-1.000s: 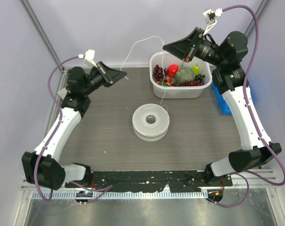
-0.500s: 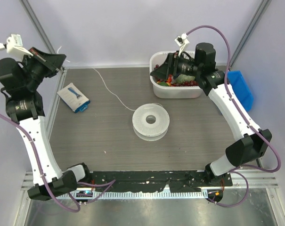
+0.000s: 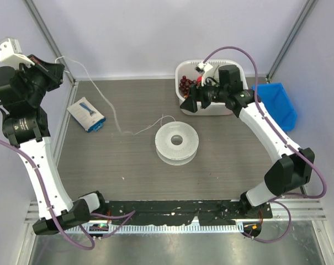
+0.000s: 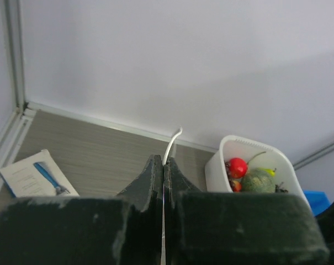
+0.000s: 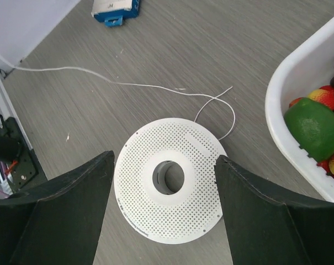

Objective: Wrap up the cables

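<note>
Left gripper (image 4: 163, 163) pinches cord (image 4: 170, 147) high at ten o'clock, likely to feed spool (image 3: 187, 147); right gripper (image 5: 164, 160) hovers wide above.

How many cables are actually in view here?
1. One thin white cable hangs from the left fingers at the far-left corner, crosses the table, and ends looped beside the spool. More could be hidden in the fruit tub.
</note>
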`<state>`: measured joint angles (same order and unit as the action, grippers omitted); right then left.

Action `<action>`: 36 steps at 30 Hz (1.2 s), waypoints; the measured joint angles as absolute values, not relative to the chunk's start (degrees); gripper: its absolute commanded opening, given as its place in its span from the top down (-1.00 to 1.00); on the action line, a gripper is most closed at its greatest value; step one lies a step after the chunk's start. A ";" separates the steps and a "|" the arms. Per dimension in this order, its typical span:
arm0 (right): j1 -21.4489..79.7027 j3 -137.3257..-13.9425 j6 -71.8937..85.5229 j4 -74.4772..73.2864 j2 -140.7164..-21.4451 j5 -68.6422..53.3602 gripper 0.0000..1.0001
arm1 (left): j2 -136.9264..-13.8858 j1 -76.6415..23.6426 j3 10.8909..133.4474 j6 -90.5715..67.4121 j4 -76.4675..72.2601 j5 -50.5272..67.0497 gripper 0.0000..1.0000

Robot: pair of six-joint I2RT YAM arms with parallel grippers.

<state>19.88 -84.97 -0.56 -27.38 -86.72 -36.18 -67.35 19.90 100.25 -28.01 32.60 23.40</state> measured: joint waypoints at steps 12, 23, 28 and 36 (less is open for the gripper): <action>29.78 -87.85 -11.84 -29.32 -97.71 -26.94 -0.35 | -62.54 19.90 103.35 -22.22 29.63 13.34 1.00; 31.99 -102.78 -19.90 -30.70 -115.22 -23.22 -0.19 | -61.25 19.90 96.47 -23.64 27.18 18.37 1.00; 34.06 -104.38 -20.67 -30.57 -120.16 -20.93 -0.16 | -61.82 19.90 93.45 -24.10 26.63 19.75 1.00; 35.75 -106.56 -20.80 -29.82 -125.56 -18.35 -0.28 | -61.36 19.90 91.55 -25.15 25.32 21.39 1.00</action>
<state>35.75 -106.56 -20.80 -29.82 -125.56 -18.35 -61.36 19.90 91.55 -25.15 25.32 21.39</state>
